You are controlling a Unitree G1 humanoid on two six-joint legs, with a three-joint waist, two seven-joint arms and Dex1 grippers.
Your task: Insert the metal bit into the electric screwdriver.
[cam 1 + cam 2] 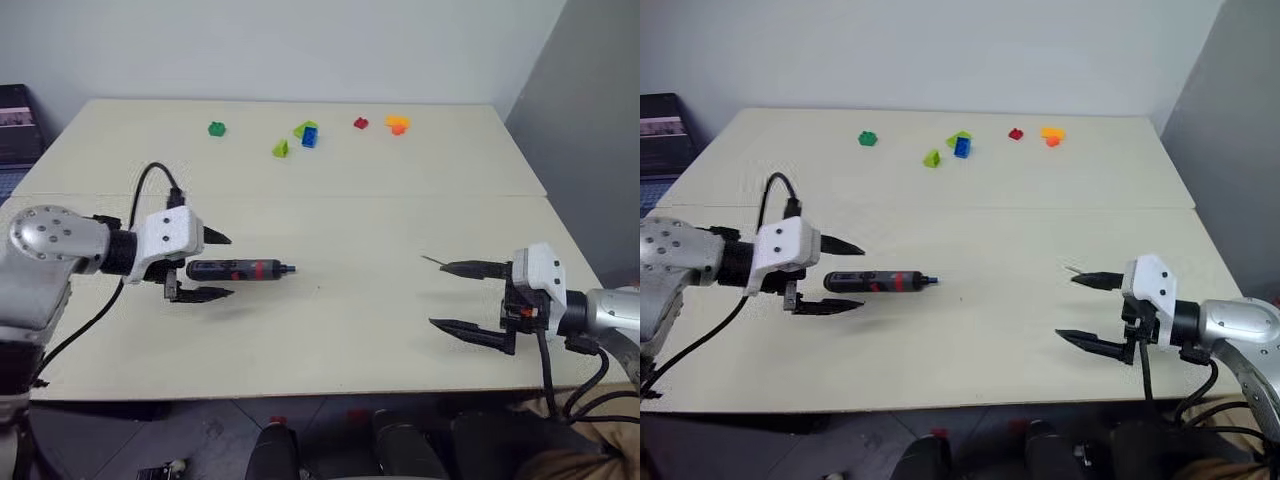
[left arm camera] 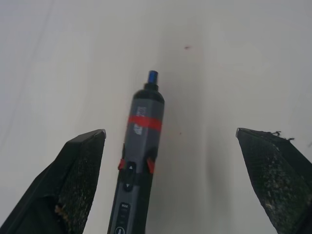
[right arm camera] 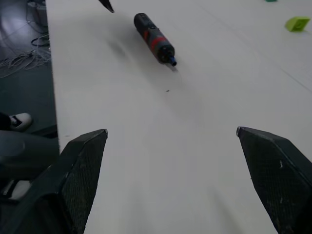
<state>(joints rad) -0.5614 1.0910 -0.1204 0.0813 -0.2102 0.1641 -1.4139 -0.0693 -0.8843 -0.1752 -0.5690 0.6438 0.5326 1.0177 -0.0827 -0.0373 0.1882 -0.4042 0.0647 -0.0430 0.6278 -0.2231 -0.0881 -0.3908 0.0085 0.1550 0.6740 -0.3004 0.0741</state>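
One screwdriver [image 1: 238, 269] lies flat on the table [image 1: 380, 320], nose toward the robot's right, well below the wide-spread fingers of the left gripper [image 1: 213, 266], which do not touch it. One bit [image 1: 431, 261], a hair-thin dark sliver, lies on the table and shows in the head views just by the upper fingertip of the right gripper [image 1: 447, 297], which is well above it and does not touch it. That gripper also stands wide and holds nothing. Toward the far edge sit six small blocks: a green one [image 1: 217, 129], a lime one [image 1: 281, 149], a lime one [image 1: 300, 129] against a blue one [image 1: 310, 137], a red one [image 1: 361, 123] and an orange one [image 1: 398, 125]. The left wrist view gives the screwdriver close up, as the head views cannot: grey-black barrel, red band, red-edged switch, small buttons and a blue tip on the black nose. The right wrist view sees it from afar, with one tip of the left gripper beside its rear end and a lime block at the edge
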